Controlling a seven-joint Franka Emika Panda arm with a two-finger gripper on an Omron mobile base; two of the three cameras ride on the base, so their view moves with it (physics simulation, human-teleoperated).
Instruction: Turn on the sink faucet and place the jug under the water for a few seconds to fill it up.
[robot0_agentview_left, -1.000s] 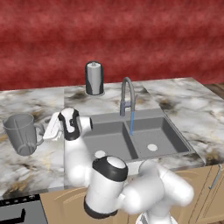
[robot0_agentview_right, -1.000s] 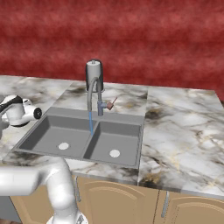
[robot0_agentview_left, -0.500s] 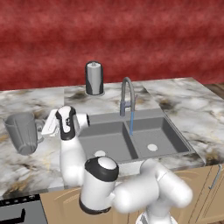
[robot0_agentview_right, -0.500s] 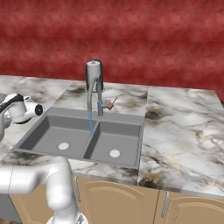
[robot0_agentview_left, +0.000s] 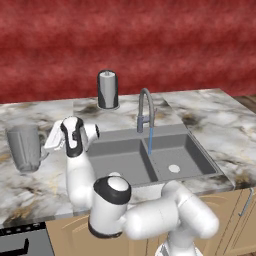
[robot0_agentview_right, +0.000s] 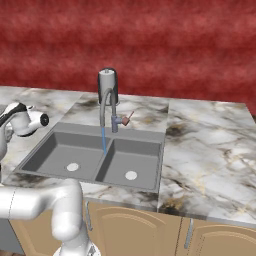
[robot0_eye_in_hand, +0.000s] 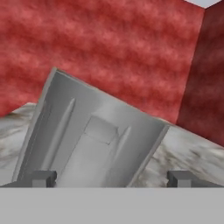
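On the counter left of the sink (robot0_agentview_left: 125, 155), the gripper (robot0_eye_in_hand: 111, 177) stands spread wide, empty, its fingertips (robot0_eye_in_hand: 43, 177) flanking the jug (robot0_agentview_left: 24, 146) without touching; the arm reaches left, hand level.

1. Translucent grey tapered glass jug (robot0_agentview_left: 23, 146): tilted on the marble counter, well left of the sink.
2. Slim grey metal gooseneck faucet (robot0_agentview_right: 107, 107): behind the dark grey double-basin sink (robot0_agentview_right: 55, 148), discharging a thin blue water stream (robot0_agentview_right: 104, 140) near the basin divider.
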